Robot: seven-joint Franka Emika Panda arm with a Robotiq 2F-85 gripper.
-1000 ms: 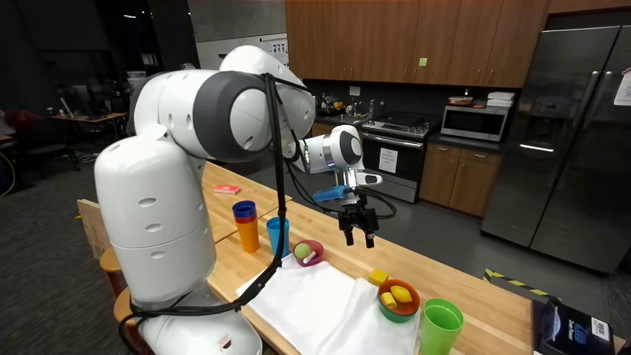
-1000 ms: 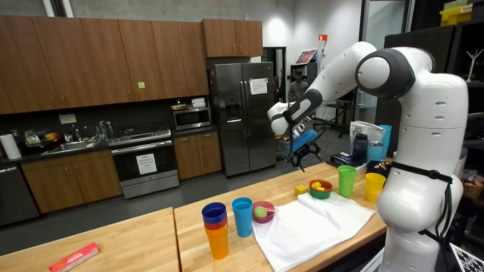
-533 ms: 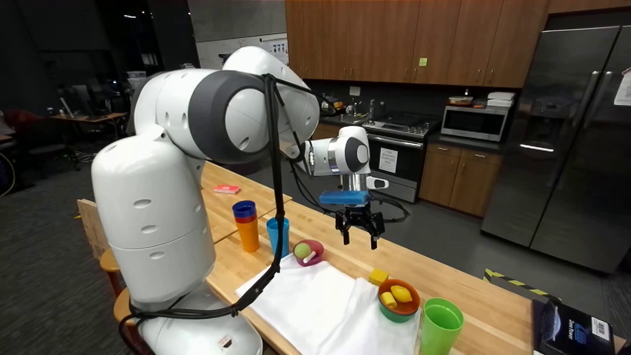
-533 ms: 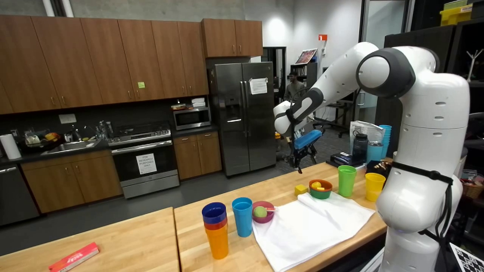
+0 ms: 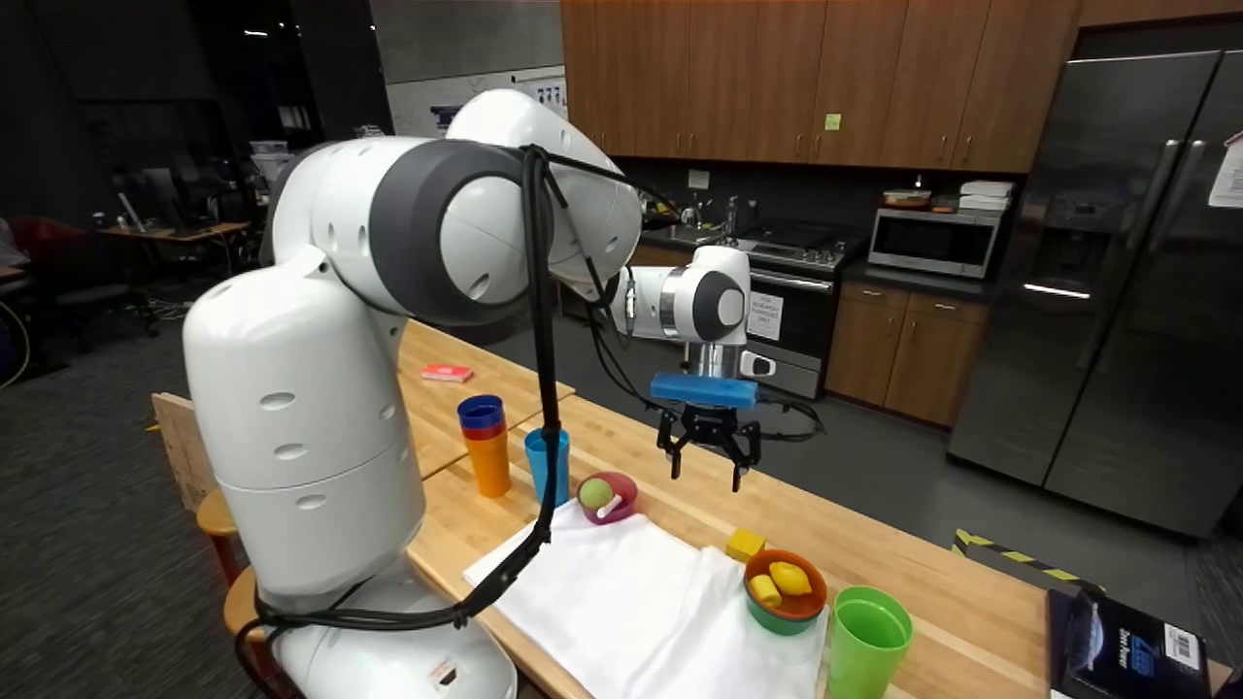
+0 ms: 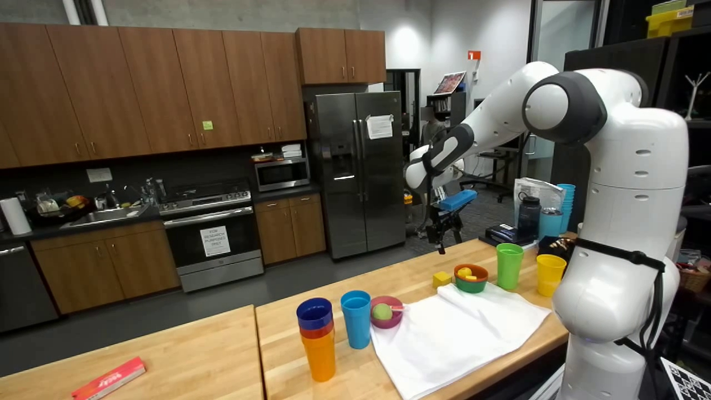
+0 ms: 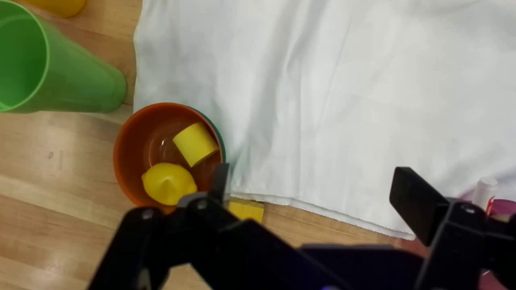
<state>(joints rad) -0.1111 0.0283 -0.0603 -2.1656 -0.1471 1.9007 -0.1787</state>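
A: Wrist view, starting at nine o'clock?
B: Green cup [image 7: 72,70], ten o'clock from the orange bowl [image 7: 133,145], upright on its own base. The bowl overlaps a corner of the cloth [image 7: 342,108], apparently weighting it; its wall likely stops the lemon [image 7: 167,184] rolling.
A: The block [image 7: 247,209]?
B: Four o'clock from the bowl, flat-sided, presumably steady.
A: Toward three, the claw [image 7: 311,180]?
B: Jaws spread, gripping nothing; the bent arm [image 6: 494,119] holds it off the table [image 7: 60,181], as both exterior views show.
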